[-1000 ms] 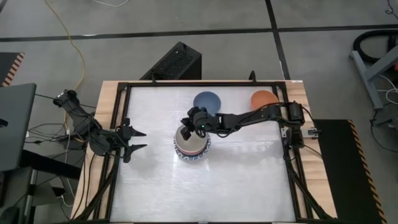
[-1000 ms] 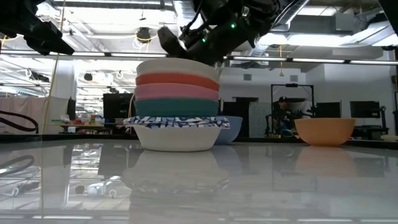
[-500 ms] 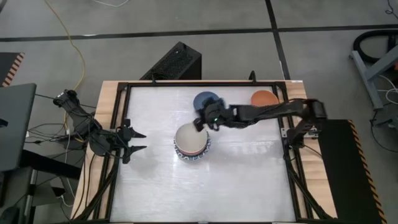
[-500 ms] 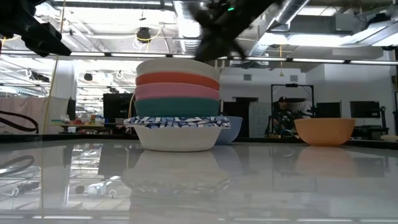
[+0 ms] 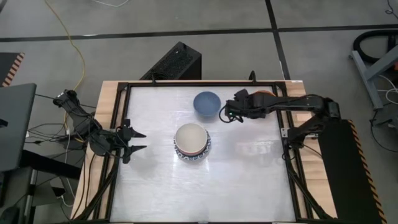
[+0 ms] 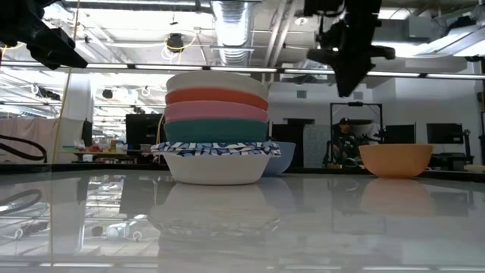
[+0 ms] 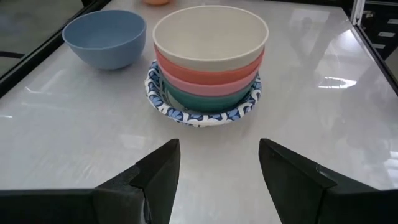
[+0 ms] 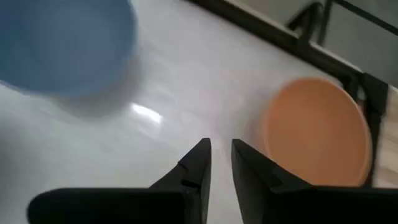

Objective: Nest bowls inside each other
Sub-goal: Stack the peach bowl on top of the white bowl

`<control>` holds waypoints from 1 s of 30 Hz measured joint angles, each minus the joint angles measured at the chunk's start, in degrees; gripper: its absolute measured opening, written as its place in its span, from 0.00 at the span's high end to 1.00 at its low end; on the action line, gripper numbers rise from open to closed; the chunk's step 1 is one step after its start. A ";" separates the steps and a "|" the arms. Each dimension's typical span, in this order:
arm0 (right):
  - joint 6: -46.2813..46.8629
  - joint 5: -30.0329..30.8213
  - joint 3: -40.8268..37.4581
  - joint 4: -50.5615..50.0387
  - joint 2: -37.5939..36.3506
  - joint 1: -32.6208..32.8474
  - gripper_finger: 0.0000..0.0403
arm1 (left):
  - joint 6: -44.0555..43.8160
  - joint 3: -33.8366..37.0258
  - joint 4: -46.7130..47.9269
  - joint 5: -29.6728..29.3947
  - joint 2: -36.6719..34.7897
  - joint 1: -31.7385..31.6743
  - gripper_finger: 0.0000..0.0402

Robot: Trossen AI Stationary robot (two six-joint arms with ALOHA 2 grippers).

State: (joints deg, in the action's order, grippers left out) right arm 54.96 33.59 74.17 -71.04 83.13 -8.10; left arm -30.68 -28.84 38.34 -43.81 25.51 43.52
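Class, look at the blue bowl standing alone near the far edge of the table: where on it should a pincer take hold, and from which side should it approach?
Grip the blue bowl by its rim, coming down from above. It stands upright and open, so one finger can likely go inside the thin wall and one outside. The right pincer hovers just beside it, so the rim section on that side seems the easiest.

Table top (image 5: 249, 180): glossy white, mirror-like, reflects bowls and ceiling lights; wood edge (image 5: 107, 99) under a black metal frame (image 5: 205, 83). Stacked bowls (image 7: 210, 56) look matt, smooth plastic, possibly melamine. Blue bowl (image 7: 104, 38) and orange bowl (image 6: 395, 159) same finish. Left gripper (image 7: 217, 171) fingers matt black plastic.
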 joint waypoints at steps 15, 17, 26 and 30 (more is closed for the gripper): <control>-16.78 -6.50 -0.63 -6.98 6.12 -13.01 0.52 | -0.43 0.00 0.51 -0.13 0.01 0.01 0.48; -18.17 -6.54 -0.63 -7.29 5.56 -15.03 0.50 | -0.85 0.00 0.71 -0.11 -0.01 0.01 0.48; -26.64 -6.57 -0.59 -7.45 3.74 -19.60 0.47 | -3.19 0.00 2.09 -0.11 0.01 0.01 0.48; -30.88 -6.56 -3.79 -4.49 3.12 -21.15 0.47 | -3.65 0.00 2.24 -0.11 -0.01 0.01 0.48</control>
State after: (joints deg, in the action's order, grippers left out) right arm 24.08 27.03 70.38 -75.53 86.25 -29.24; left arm -34.33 -28.84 40.58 -43.92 25.50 43.53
